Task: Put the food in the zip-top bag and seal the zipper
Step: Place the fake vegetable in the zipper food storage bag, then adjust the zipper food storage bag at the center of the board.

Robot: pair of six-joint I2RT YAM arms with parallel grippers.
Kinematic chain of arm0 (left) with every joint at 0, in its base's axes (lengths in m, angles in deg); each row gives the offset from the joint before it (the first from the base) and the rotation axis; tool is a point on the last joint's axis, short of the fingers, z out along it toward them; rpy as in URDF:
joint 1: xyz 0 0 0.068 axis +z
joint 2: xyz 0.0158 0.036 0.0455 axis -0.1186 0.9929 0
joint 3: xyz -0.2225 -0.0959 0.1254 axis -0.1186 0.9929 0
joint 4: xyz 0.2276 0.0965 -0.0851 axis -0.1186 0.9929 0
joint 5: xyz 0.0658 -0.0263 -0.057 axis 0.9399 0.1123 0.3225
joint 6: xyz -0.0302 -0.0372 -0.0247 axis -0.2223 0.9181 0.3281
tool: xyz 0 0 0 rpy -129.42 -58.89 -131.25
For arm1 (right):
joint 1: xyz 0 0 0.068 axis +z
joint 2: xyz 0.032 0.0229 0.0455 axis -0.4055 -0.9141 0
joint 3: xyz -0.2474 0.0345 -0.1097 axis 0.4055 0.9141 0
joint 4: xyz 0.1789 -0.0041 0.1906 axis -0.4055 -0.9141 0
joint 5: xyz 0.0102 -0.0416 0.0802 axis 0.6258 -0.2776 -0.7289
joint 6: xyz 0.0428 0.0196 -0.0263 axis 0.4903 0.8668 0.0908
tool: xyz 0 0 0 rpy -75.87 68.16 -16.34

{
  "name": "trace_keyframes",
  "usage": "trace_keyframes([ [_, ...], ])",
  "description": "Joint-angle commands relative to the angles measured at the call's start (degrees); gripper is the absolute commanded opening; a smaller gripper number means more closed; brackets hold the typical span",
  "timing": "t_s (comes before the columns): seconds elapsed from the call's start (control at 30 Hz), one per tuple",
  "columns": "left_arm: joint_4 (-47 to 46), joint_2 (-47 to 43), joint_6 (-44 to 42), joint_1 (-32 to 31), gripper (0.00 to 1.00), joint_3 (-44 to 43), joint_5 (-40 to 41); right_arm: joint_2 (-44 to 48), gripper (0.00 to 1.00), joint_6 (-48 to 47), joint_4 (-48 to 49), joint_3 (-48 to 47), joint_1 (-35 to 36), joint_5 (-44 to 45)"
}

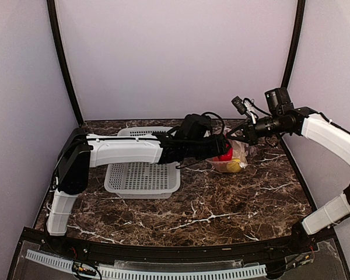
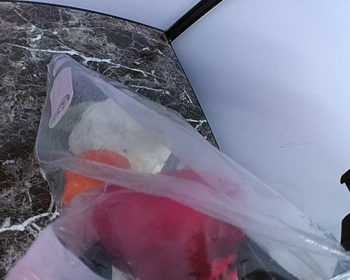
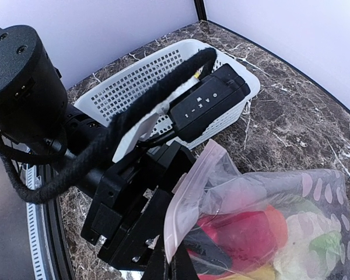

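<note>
Clear zip-top bag (image 1: 240, 154) holds red and orange food (image 3: 245, 233). Right gripper (image 3: 170, 265) clamped on zipper (image 3: 184, 210); left gripper (image 1: 221, 150) at mouth, opening.

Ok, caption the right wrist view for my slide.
Left claw at the mouth of the clear zip-top bag of toy food, pink zipper strip upright, white mesh basket behind.

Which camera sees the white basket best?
Top external: the white basket shows almost whole, the left arm crossing its far end. Right wrist shows part of it behind that arm; left wrist shows none.
</note>
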State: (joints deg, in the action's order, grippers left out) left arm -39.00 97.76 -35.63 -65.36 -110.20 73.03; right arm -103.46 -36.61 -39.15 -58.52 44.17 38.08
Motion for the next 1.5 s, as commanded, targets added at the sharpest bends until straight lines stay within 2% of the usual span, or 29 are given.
trace_keyframes([
  [0.0,-1.58,-2.02,3.89,0.57,0.71,-0.1,-2.14,0.99,0.0,0.44,1.86,-0.16,0.05,-1.54],
  [0.27,-2.43,-8.39,4.96,-0.59,0.79,6.65,-1.77,0.35,0.0,0.85,1.87,-0.39,-0.19,-0.97],
  [0.37,-1.54,-10.61,4.19,-0.96,0.91,8.89,-1.26,0.02,0.0,0.92,1.88,-0.48,-0.38,-0.81],
  [0.47,-1.69,-13.71,2.62,-1.27,0.92,12.24,-1.48,-0.21,0.0,0.92,1.86,-0.49,-0.48,-0.83],
  [0.6,-3.34,-18.1,-2.04,-2.36,0.89,17.12,-0.88,-0.01,0.0,1.12,1.87,-0.49,-0.73,-0.96],
  [0.8,-1.03,-22.23,-3.32,-3.53,0.68,25.47,5.89,-0.17,0.0,1.16,1.86,-0.49,-0.87,-1.32],
  [0.97,0.31,-18.99,-2.07,-3.51,0.6,24.44,4.85,-0.33,0.0,1.17,1.84,-0.49,-0.94,-1.37],
  [1.07,-0.1,-17.17,-1.55,-3.56,0.46,23.53,5.09,-0.26,0.0,1.14,1.87,-0.41,-1.05,-1.32],
  [1.13,0.36,-15.83,-1.42,-3.53,0.42,21.99,6.34,-0.18,0.0,1.22,1.91,-0.36,-1.09,-1.44],
  [1.33,3.3,-11.0,-0.66,-2.3,0.39,17.03,6.29,-0.24,0.0,1.07,1.9,-0.25,-1.2,-1.37],
  [1.47,-1.36,-10.16,-1.15,-1.51,0.15,16.66,4.78,-0.95,0.0,1.55,1.51,-1.05,-1.18,-1.27],
])
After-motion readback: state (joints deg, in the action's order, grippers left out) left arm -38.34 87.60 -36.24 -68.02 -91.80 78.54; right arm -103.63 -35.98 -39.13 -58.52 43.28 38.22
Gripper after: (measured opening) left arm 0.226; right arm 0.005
